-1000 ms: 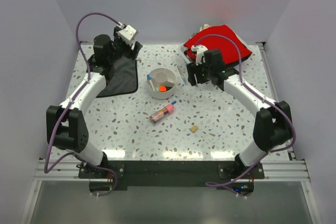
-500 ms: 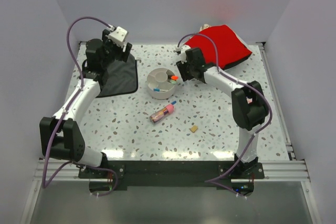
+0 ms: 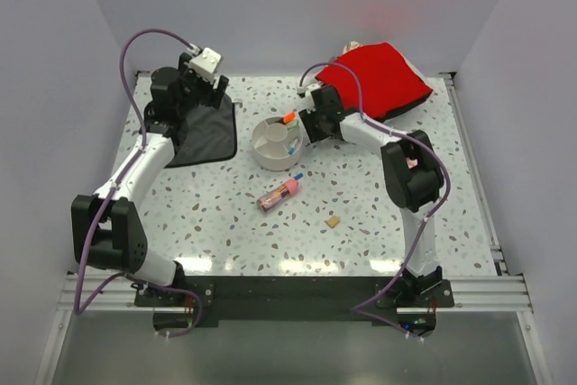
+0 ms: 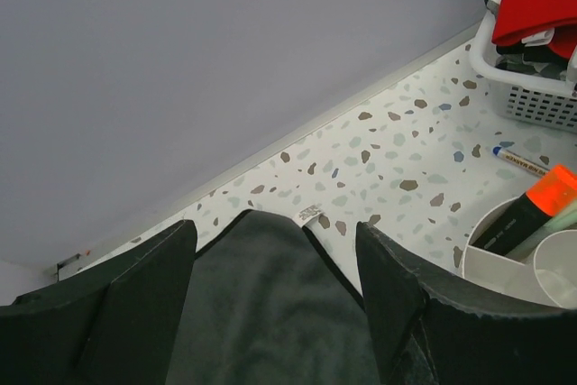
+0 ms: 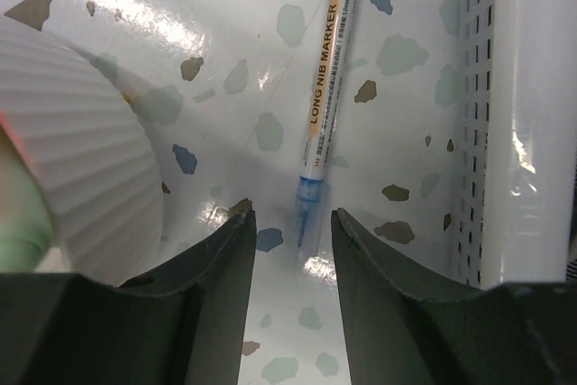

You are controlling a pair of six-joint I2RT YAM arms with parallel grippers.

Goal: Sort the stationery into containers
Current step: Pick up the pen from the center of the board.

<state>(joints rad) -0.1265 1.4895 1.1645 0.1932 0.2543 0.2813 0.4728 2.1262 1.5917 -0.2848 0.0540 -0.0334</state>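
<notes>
The off-white divided bowl stands mid-table. An orange-and-black highlighter leans out of its far rim, beside a pale green highlighter; both also show in the left wrist view. My right gripper is open, low over the table between the bowl and the white tray. A thin blue-tipped pen lies flat, its clear end between my fingertips, not gripped. My left gripper is open and empty over the black cloth. The pink-capped clear tube of coloured pencils and the tan eraser lie on the table nearer the arms.
The white tray with the red cloth stands close to the right of the pen. The back wall runs just behind both grippers. The black cloth lies left of the bowl.
My right gripper has swung left and down, from beside the tray to the pen by the bowl's far right rim. The orange highlighter now sits at the bowl's far rim. My left gripper shifted slightly.
</notes>
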